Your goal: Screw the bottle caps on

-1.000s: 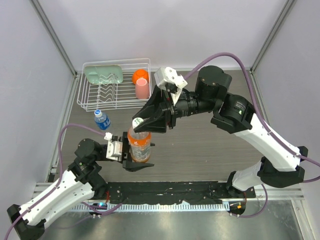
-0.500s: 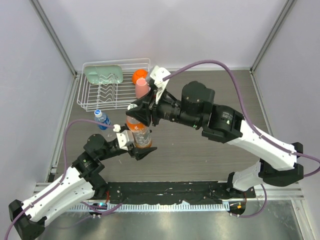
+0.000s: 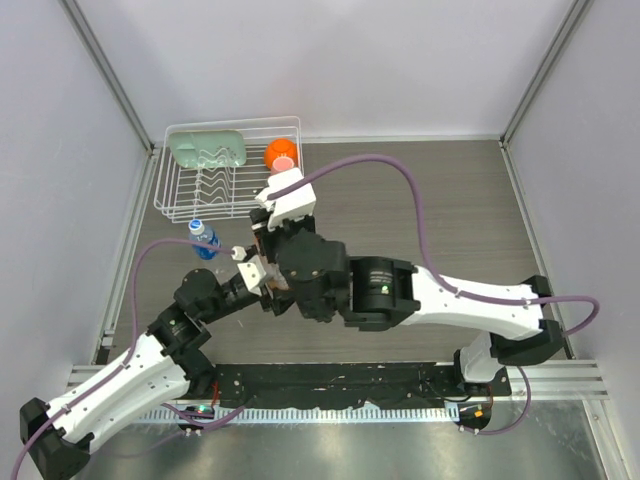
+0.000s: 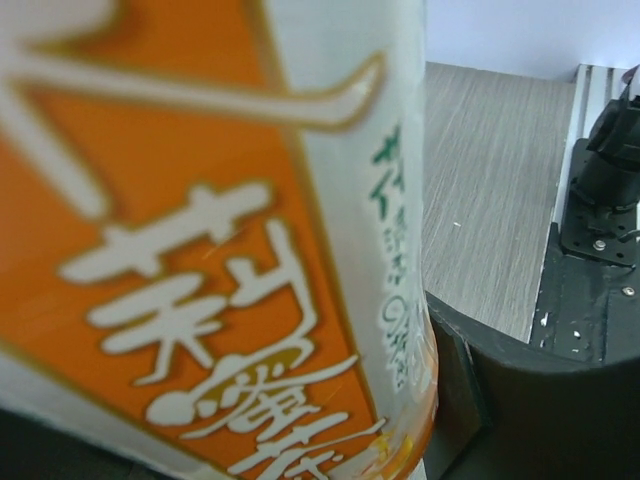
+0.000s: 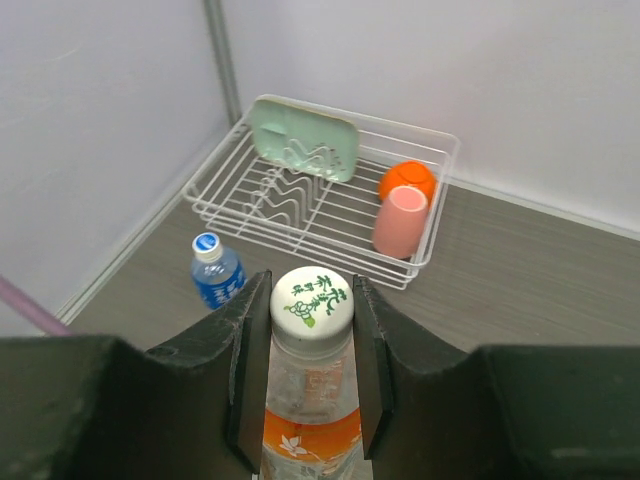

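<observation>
The orange-drink bottle (image 5: pixel 312 420) stands upright, and its orange label (image 4: pixel 200 250) fills the left wrist view. My left gripper (image 3: pixel 258 285) is shut on the bottle's body, with one dark finger (image 4: pixel 540 400) pressed against its side. A white cap with green print (image 5: pixel 311 299) sits on this bottle's neck. My right gripper (image 5: pixel 311 310) is shut on that cap from the side, one finger on each side. In the top view my right arm hides this bottle. The blue-label bottle (image 5: pixel 216 270) stands to the left with its bluish-white cap (image 5: pixel 206 244) on top.
A white wire dish rack (image 5: pixel 300 205) stands at the back left. It holds a green dish (image 5: pixel 303 140), an orange cup (image 5: pixel 407 180) and a pink cup (image 5: pixel 399 222). Walls close in behind and at the left. The blue-label bottle (image 3: pixel 203 238) stands just in front of the rack.
My right arm has moved down and turned its gripper at the orange-drink bottle, holding the white cap on its neck. My left gripper has shifted slightly up-left with the bottle.
</observation>
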Robot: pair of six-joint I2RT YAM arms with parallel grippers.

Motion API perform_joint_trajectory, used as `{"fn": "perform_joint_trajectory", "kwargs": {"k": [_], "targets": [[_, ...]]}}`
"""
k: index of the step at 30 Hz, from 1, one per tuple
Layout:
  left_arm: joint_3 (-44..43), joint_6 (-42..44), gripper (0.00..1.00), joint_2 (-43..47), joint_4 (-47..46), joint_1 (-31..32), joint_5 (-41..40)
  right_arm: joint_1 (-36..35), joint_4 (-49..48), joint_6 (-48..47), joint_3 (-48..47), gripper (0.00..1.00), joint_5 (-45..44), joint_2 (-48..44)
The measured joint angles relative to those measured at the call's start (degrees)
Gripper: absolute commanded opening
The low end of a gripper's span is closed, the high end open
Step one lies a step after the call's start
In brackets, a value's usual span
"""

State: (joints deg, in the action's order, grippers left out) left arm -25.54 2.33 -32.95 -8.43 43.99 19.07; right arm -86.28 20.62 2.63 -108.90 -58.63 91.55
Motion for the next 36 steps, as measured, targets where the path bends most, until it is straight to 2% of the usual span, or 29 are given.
{"fn": "perform_joint_trajectory", "kwargs": {"k": [3,6,7,8,9,12,13,17,22,25,28,30,33,36], "targets": [[0.2,0.3,0.00,-0.1,0.4,0.0,-1.7,-1.3,-0.8,-0.2,-3.0,0.02,-8.7,3.9],[0.3,0.3,0.00,-0.2,0.4,0.0,-3.6,-1.8,-1.4,-1.5,-7.2,0.27,-14.9,8.0],[0.3,0.3,0.00,-0.2,0.3,0.0,-4.2,-1.9,-1.5,-2.0,-8.2,0.45,-15.8,9.0],[0.3,0.2,0.00,-0.2,0.3,0.0,-4.8,-1.9,-1.7,-2.6,-9.4,0.54,-16.7,10.0],[0.3,0.2,0.00,-0.2,0.2,0.0,-5.4,-1.9,-2.0,-3.1,-10.5,0.72,-17.3,10.8],[0.1,-0.6,0.00,-0.2,-1.4,-0.4,-7.5,-2.4,-1.2,-3.8,-11.8,0.92,-15.7,12.3],[-0.1,-0.8,0.00,-0.2,-1.8,-0.7,-8.0,-3.0,-0.4,-3.9,-11.8,0.94,-14.4,12.4],[-0.5,-2.2,0.00,0.0,-2.3,-1.4,-9.6,-4.4,1.3,-2.2,-9.1,0.97,-6.1,9.8],[-0.5,-3.7,0.00,0.2,-2.5,-1.6,-9.0,-4.3,3.4,1.2,0.3,0.97,11.1,-4.6],[-0.5,-5.0,0.00,0.5,-2.6,-1.9,-3.9,-2.4,4.0,1.8,1.8,0.96,21.5,-15.0],[-0.6,-6.4,0.00,0.6,-3.0,-2.1,7.4,2.8,4.5,1.6,1.0,0.96,31.5,-21.6],[-1.1,-7.0,0.00,0.3,-3.1,-2.1,16.5,8.7,5.8,0.6,-0.8,0.96,40.3,-24.3],[-3.0,-7.7,0.00,-0.7,-3.1,-2.1,30.6,13.5,8.3,-1.7,-3.1,0.96,53.9,-24.5],[-4.6,-7.8,0.00,-1.1,-2.9,-2.1,40.6,15.5,11.9,-4.3,-4.2,0.96,65.9,-21.4]]}}
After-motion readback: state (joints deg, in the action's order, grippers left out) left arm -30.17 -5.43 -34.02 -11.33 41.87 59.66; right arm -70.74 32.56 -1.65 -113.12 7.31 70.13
